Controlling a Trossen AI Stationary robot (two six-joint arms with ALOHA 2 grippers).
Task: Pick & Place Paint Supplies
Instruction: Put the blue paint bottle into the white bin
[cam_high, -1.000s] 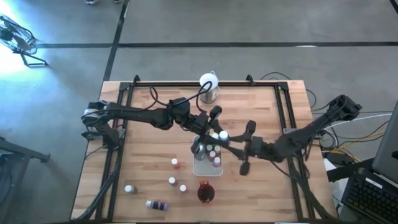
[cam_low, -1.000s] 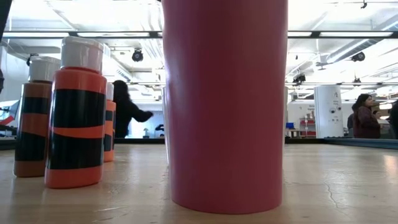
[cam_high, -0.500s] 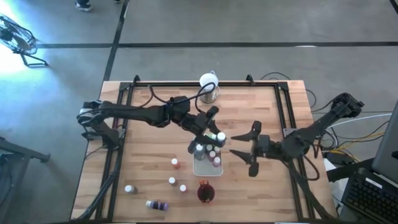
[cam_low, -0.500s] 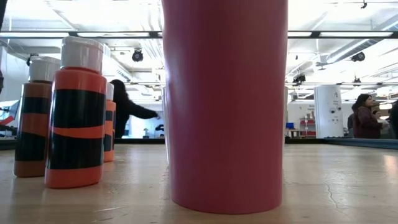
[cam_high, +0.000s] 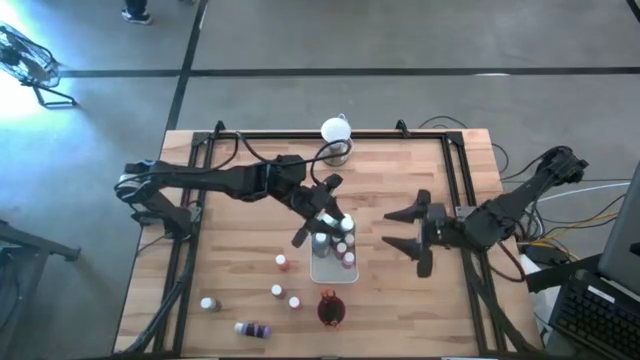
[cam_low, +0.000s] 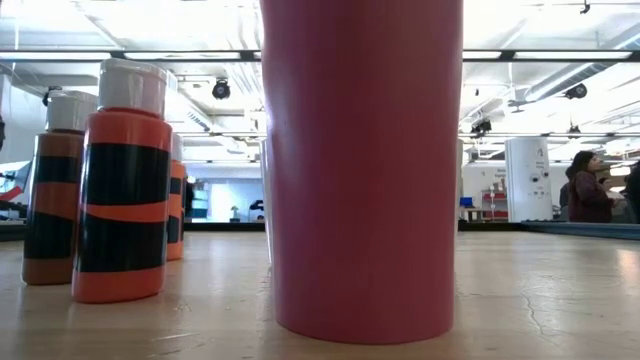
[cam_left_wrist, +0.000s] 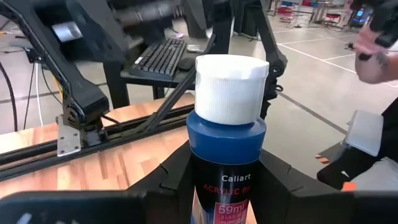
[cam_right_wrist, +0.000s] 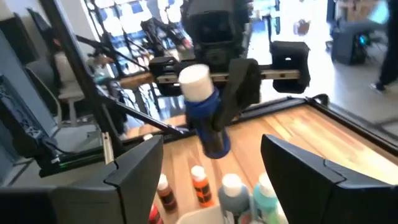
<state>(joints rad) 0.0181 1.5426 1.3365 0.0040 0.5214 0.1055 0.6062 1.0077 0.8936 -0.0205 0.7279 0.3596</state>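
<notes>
In the high view the left gripper (cam_high: 322, 215) sits at the centre of the frame, above the upper end of the white tray (cam_high: 331, 270). Its fingers are clamped on a dark blue paint bottle (cam_left_wrist: 225, 155) with a white cap, which the left wrist view shows upright between them; the right wrist view shows the same bottle (cam_right_wrist: 205, 115) lifted clear of the bottles below it. The right gripper (cam_high: 407, 228) is to the right of centre, well apart from the tray, with its fingers spread wide and nothing between them.

Several white-capped bottles (cam_high: 343, 248) stand in the tray. Other small bottles are scattered on the wooden surface (cam_high: 240, 190) at lower left: an orange bottle (cam_high: 282, 262) just left of the tray, two more (cam_high: 284, 296) below it, one near the lower left corner (cam_high: 208, 303), and a purple bottle (cam_high: 255, 328) lying on its side. A dark red cup (cam_high: 330, 309) stands just below the tray and fills the centre of the low view, with orange bottles (cam_low: 122, 180) to its left. A white globe (cam_high: 336, 130) stands at the top edge of the surface.
</notes>
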